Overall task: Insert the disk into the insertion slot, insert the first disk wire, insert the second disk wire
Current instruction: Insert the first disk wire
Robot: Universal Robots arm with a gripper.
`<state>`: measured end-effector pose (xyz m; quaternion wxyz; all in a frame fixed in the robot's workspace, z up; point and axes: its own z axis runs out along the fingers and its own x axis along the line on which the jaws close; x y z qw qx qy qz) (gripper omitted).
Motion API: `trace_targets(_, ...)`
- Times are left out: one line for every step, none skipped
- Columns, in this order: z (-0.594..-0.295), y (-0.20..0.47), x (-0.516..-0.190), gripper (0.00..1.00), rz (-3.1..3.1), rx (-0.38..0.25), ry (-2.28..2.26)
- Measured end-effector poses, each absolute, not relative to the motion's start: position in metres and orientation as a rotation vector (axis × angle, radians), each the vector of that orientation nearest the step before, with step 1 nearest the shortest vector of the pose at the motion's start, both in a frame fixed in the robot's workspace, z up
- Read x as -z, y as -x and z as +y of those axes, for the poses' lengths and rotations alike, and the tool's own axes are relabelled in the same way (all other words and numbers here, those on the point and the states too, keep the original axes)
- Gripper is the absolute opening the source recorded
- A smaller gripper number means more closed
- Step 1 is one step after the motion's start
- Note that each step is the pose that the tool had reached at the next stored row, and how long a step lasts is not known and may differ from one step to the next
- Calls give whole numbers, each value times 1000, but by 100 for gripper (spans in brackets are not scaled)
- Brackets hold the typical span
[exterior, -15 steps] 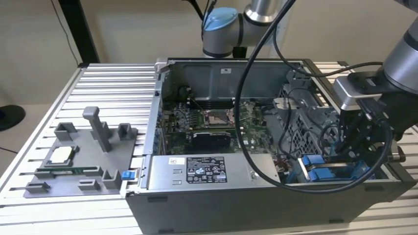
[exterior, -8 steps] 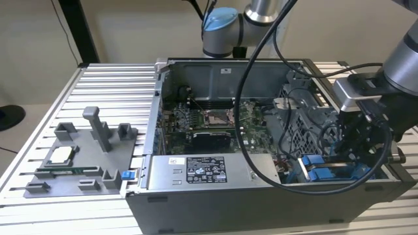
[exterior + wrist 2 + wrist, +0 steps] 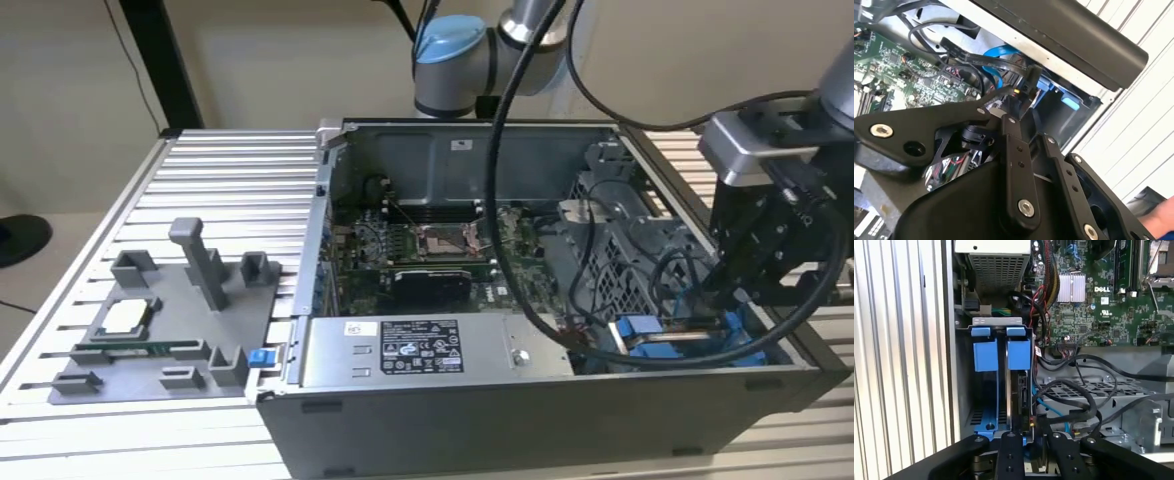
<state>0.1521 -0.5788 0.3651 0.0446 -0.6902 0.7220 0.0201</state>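
The disk (image 3: pixel 1020 386) stands on edge in the insertion slot (image 3: pixel 987 416), long axis pointing at the power-supply box (image 3: pixel 999 265). Your gripper (image 3: pixel 1031 435) has its fingers (image 3: pixel 1009 447) pinched narrowly on a black connector (image 3: pixel 1032 424) at the disk's far end.

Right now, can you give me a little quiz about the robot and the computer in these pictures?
1. True or false: the computer case is open, with the motherboard showing.
2. Pick one. The gripper is down by: A) a keyboard, B) the insertion slot with the blue carriers, C) a water bottle.
3. Fill in: in the exterior view, the grey parts tray lies on the case's ____ side (that view's left or right).

Key: 1 true; 2 B; 3 left.
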Motion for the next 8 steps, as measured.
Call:
trace_targets(-579,-152,-370,0,2206,-61,2109)
trace_targets(-579,-152,-374,0,2206,-61,2109)
trace_targets(-579,-152,-378,0,2206,-61,2109)
trace_targets(-579,-152,-380,0,2206,-61,2109)
trace_targets(-579,-152,-380,0,2206,-62,2109)
trace_targets(-579,-152,-380,0,2206,-62,2109)
trace_targets(-579,-152,-380,0,2206,-62,2109)
trace_targets(-579,-152,-380,0,2206,-62,2109)
